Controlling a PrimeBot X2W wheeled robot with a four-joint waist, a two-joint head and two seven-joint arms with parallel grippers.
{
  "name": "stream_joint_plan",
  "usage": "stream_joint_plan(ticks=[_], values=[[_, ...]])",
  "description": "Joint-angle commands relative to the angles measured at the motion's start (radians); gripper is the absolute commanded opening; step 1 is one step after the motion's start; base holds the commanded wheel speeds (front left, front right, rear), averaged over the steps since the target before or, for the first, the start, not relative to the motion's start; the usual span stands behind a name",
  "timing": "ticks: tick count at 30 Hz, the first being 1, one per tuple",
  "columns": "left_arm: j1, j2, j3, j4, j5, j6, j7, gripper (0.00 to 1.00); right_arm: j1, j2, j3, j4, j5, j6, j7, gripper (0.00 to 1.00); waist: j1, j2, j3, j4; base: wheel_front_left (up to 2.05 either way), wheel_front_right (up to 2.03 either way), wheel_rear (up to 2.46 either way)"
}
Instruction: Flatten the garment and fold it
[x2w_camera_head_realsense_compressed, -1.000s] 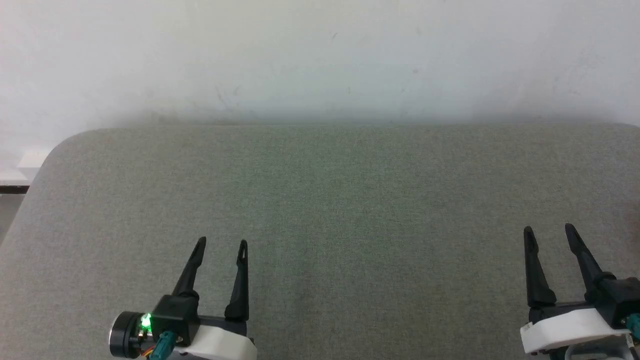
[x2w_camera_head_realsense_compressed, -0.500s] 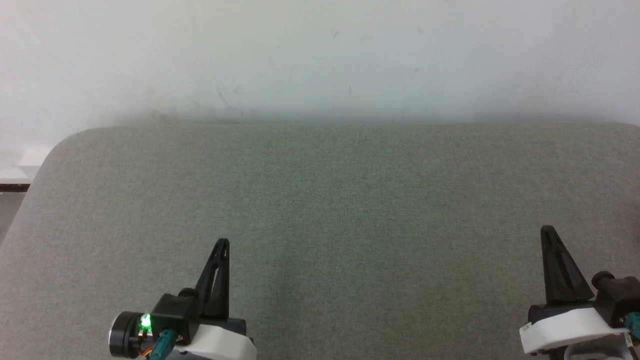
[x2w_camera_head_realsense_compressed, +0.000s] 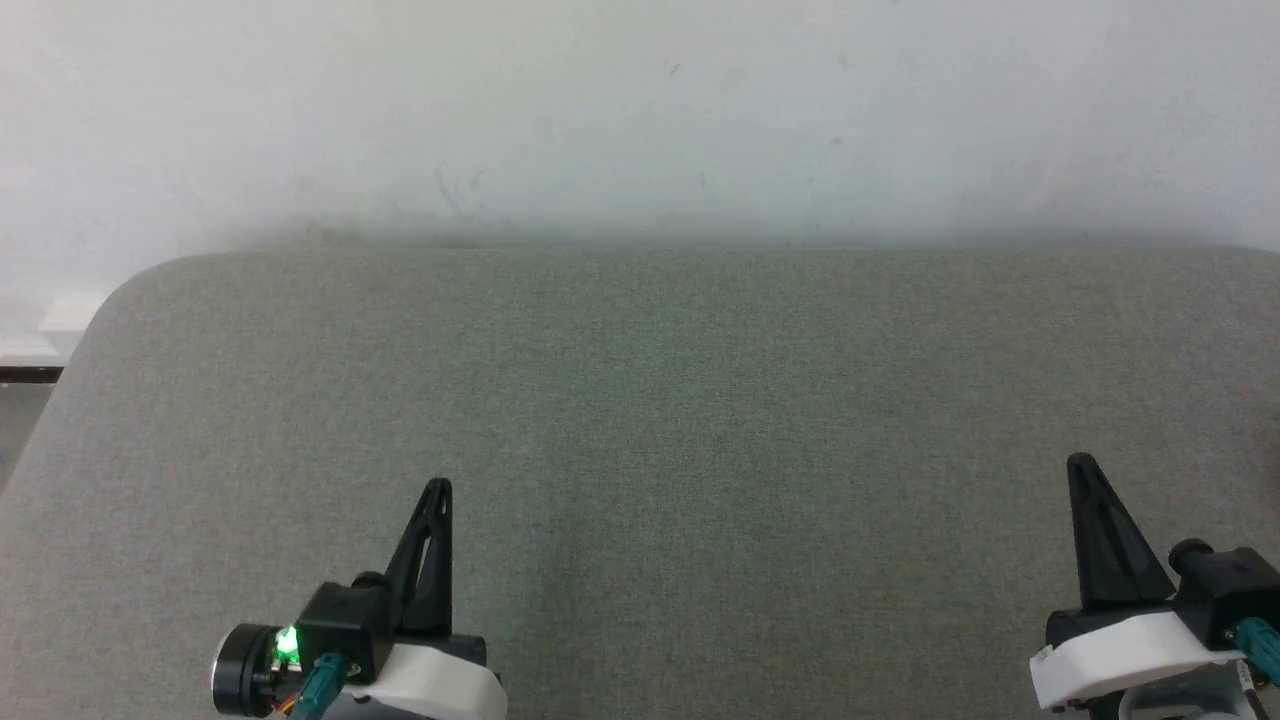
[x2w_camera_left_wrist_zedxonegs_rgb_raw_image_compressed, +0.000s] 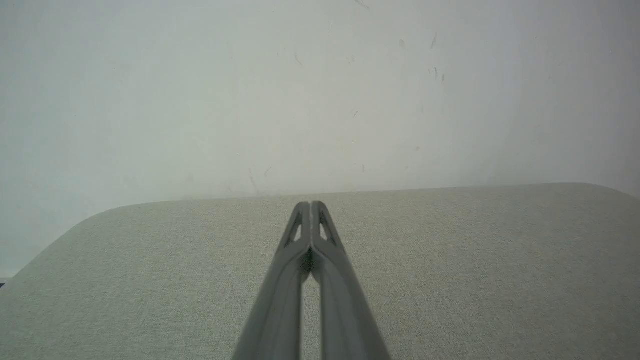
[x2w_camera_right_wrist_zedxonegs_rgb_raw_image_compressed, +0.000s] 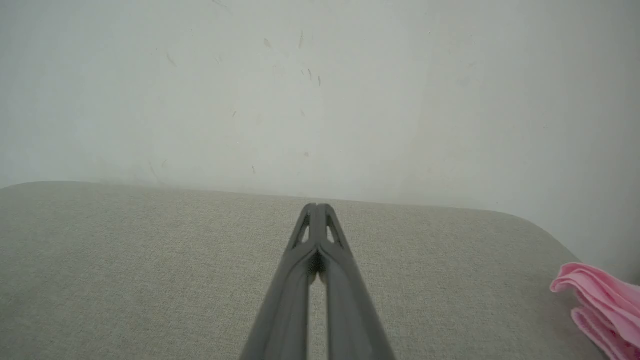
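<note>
Both claws snapped shut since a second ago, when they stood wide open. Now the left claw (x2w_camera_head_realsense_compressed: 437, 492) sits at about 8 o'clock in the head view and the right claw (x2w_camera_head_realsense_compressed: 1082, 468) at 4 o'clock, both clenched on nothing over the grey cloth bench (x2w_camera_head_realsense_compressed: 700, 400). The pink shorts (x2w_camera_right_wrist_zedxonegs_rgb_raw_image_compressed: 600, 300) lie bunched at 4 o'clock in the right wrist view, near the bench's rounded corner, well apart from that claw.

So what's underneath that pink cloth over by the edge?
The pink cloth lies bunched on the grey padded table, near its rounded corner. Around it you see the table's fabric; its own folds cover whatever is directly beneath, and part of it runs out of frame.
</note>
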Motion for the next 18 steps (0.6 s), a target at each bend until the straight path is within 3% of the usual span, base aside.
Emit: stream_joint_plan(ticks=[1, 18], values=[[-0.009, -0.002, 0.009, -0.003, 0.008, -0.006, 0.005, 0.0, -0.01, 0.001, 0.004, -0.006, -0.006, 0.0, 0.005, 0.0, 0.0, 0.0, 0.0, 0.0, 0.0, 0.0, 0.0], [-0.017, -0.006, 0.027, -0.006, 0.016, -0.011, 0.04, 0.0, -0.019, 0.002, 0.02, -0.012, -0.012, -0.001, 0.039, 0.0, 0.0, 0.0, -0.001, 0.004, 0.0, 0.0, 0.0]])
